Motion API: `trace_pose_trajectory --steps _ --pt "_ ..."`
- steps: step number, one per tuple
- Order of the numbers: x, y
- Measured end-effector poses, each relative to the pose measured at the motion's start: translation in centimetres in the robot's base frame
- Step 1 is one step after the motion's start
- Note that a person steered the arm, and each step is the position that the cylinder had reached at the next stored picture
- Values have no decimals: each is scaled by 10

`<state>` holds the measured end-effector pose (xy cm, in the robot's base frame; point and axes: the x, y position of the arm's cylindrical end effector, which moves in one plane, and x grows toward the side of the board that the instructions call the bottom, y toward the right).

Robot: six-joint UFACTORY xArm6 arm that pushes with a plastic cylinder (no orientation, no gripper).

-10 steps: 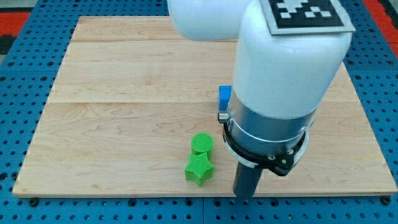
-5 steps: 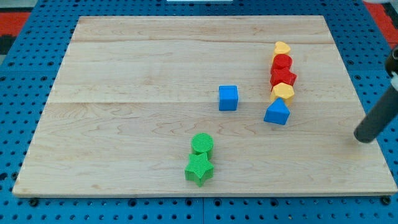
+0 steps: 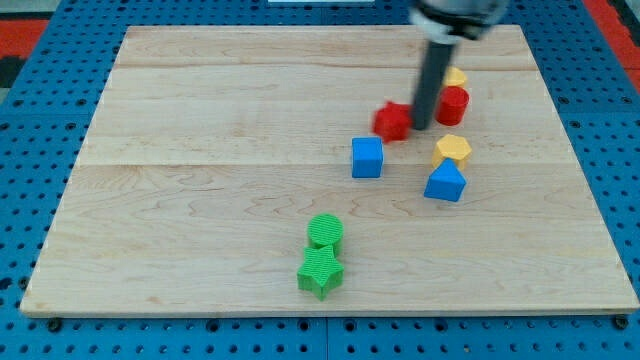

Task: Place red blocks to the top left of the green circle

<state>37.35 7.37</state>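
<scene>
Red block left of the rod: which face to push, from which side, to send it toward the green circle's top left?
Push the red block's right face, from the view's right. My tip sits there already. The green circle lies down-left; its top-left spot is open board, so drive left and slightly down, above the blue cube.

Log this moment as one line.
tip right of red block | second red block right of rod | green circle low centre | both reds upper right of it, not placed
</scene>
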Motion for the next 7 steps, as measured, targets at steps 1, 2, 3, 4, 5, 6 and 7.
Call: trace_pose_trajectory --steps 1,2,3,4,5,6,7 --pt "-31 -56" --pt "-54 -94" --pt "0 -99" --pt "27 -121" --pt "-36 -126" --pt "-5 -69" --pt "42 -102"
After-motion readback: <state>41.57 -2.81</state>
